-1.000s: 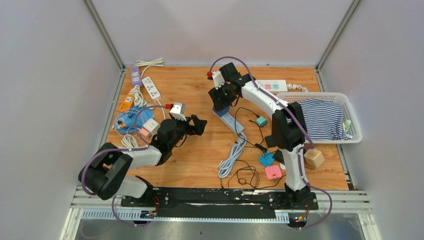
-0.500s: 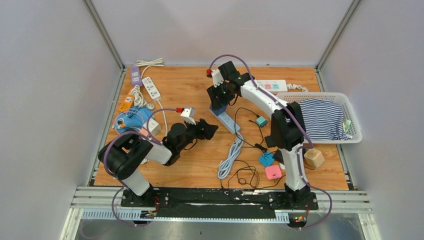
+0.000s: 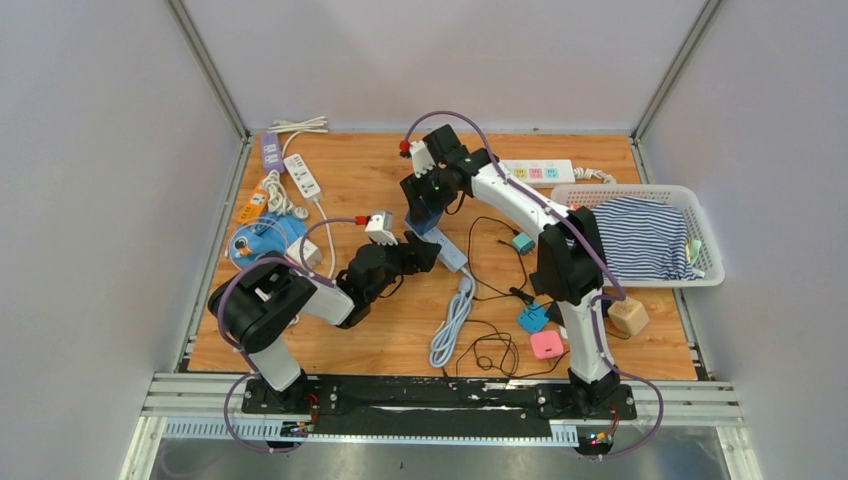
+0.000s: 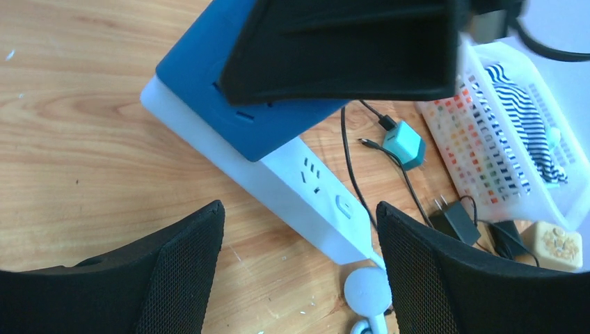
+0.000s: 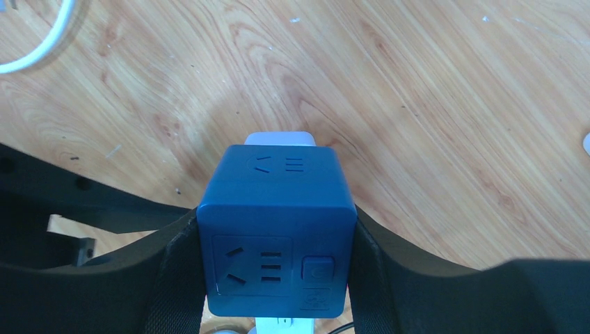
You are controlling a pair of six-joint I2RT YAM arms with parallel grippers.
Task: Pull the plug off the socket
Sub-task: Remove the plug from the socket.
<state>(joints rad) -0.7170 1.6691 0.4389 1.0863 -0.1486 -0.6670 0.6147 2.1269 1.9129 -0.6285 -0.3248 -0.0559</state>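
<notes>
- My right claw [image 5: 278, 278] clamps the blue cube plug [image 5: 277, 209], which sits on the white socket strip [image 4: 306, 184] beneath it.
- My left claw [image 4: 303, 275] gapes wide, the strip's end just ahead on the bench [image 4: 83, 139].

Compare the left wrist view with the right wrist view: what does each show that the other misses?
Only left wrist: a teal charger, the white basket, a wooden block. Only right wrist: the top sockets and button of the blue cube, the right gripper shut on its sides. Both: the blue cube seated on the white power strip, on the wooden table.
</notes>
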